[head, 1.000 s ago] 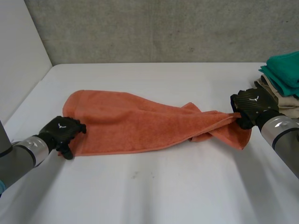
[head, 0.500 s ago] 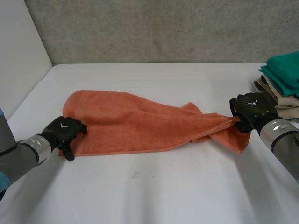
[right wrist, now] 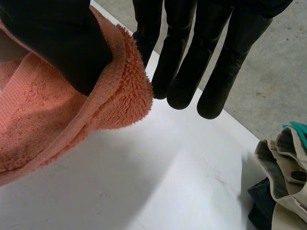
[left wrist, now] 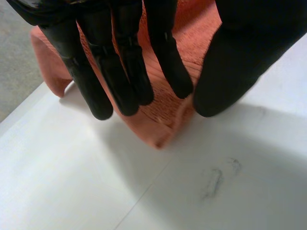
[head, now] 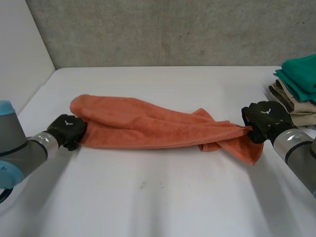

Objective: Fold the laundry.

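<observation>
An orange towel (head: 148,128) lies stretched in a long bunched band across the white table (head: 163,197). My left hand (head: 69,129) is at its left end. In the left wrist view the towel's near corner (left wrist: 160,127) sticks out between the long fingers (left wrist: 124,72) and the thumb, which pinch it. My right hand (head: 261,118) holds the towel's right end just above the table, and a loose flap hangs below it. In the right wrist view the thumb (right wrist: 57,38) presses the towel's thick edge (right wrist: 53,124) against the fingers.
A stack of folded clothes (head: 298,84), teal on top and beige below, sits at the table's right edge just behind my right hand; it also appears in the right wrist view (right wrist: 283,187). A white side wall (head: 19,59) borders the table on the left.
My left hand has closed on the towel's left end and turned palm-in. The towel's left part has narrowed a little as its near edge was drawn back. My right hand has barely moved.
</observation>
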Controlling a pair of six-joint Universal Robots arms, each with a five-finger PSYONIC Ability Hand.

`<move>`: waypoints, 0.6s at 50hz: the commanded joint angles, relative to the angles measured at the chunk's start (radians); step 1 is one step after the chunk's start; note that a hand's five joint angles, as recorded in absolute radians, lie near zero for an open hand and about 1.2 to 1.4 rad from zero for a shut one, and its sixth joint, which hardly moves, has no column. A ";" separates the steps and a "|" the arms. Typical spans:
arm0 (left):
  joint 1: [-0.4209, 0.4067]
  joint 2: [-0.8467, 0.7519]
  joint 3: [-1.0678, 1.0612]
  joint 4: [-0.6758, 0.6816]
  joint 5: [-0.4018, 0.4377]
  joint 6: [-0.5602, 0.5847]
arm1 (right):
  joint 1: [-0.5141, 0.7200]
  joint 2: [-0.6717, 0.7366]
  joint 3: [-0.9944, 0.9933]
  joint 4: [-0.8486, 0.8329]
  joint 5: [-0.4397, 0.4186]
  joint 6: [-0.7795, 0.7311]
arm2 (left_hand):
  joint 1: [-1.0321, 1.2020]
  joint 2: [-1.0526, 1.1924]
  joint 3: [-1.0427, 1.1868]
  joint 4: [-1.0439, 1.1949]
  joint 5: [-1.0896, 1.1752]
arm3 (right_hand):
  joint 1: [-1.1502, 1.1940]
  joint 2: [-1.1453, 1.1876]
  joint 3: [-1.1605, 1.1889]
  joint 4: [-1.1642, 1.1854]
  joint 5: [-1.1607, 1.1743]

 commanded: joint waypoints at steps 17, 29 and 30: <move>-0.048 0.531 -0.179 -0.019 -0.159 -0.053 | -0.011 -0.199 -0.086 0.257 -0.008 -0.091 | 0.453 0.474 0.475 0.472 0.484 | 0.418 0.237 0.211 0.210 0.226; -0.119 0.615 -0.256 -0.019 -0.145 -0.146 | 0.003 -0.222 -0.180 0.493 -0.009 -0.199 | 0.453 0.474 0.475 0.472 0.484 | 0.418 0.237 0.211 0.210 0.226; -0.122 0.584 -0.253 -0.015 -0.145 -0.146 | 0.003 -0.187 -0.181 0.480 -0.010 -0.195 | 0.453 0.474 0.475 0.472 0.484 | 0.418 0.237 0.211 0.210 0.226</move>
